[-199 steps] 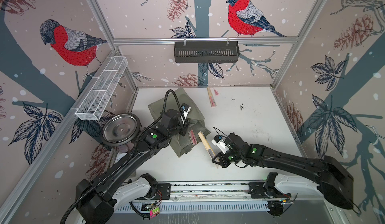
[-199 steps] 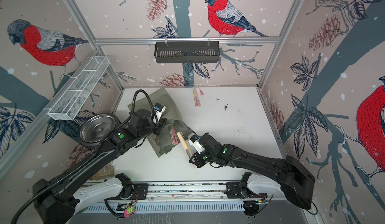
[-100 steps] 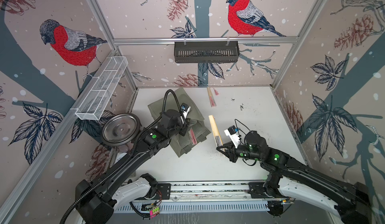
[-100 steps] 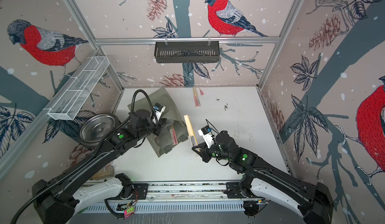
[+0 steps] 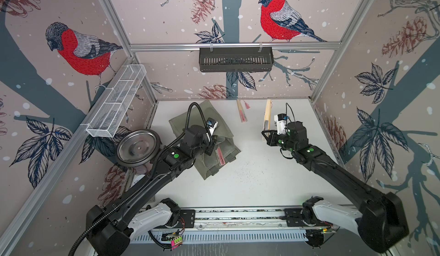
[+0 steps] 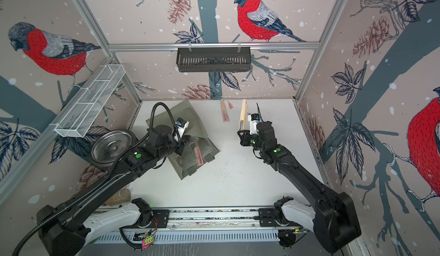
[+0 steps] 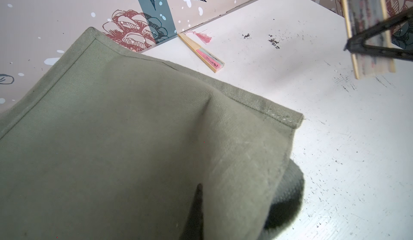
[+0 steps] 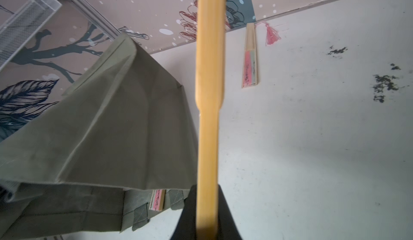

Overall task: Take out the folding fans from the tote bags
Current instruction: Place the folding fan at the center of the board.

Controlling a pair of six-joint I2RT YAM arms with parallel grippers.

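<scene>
The olive tote bag [image 5: 221,133] [image 6: 192,121] lies at the table's left, its top panel lifted. My left gripper [image 5: 210,148] is shut on that fabric; in the left wrist view cloth [image 7: 134,138] hides all but one dark finger [image 7: 197,203]. My right gripper [image 5: 266,134] [image 8: 206,192] is shut on a pale bamboo folding fan [image 5: 267,115] [image 6: 242,116] [image 8: 209,71], held off the table to the bag's right. A second fan [image 5: 241,113] [image 7: 206,55] [image 8: 250,67] with a pink tassel lies by the back wall. A third, pink fan [image 5: 220,156] [image 8: 157,199] pokes from the bag's mouth.
A black slotted basket [image 5: 235,59] hangs on the back wall. On the left rail sits a white wire-mesh tray [image 5: 116,102], with a metal dish [image 5: 138,146] below it. Dark crumbs [image 5: 247,171] speckle the white table [image 5: 262,190].
My right gripper has carried the bamboo fan from the bag's mouth rightward and toward the back wall. The left arm and the bag have not moved.
</scene>
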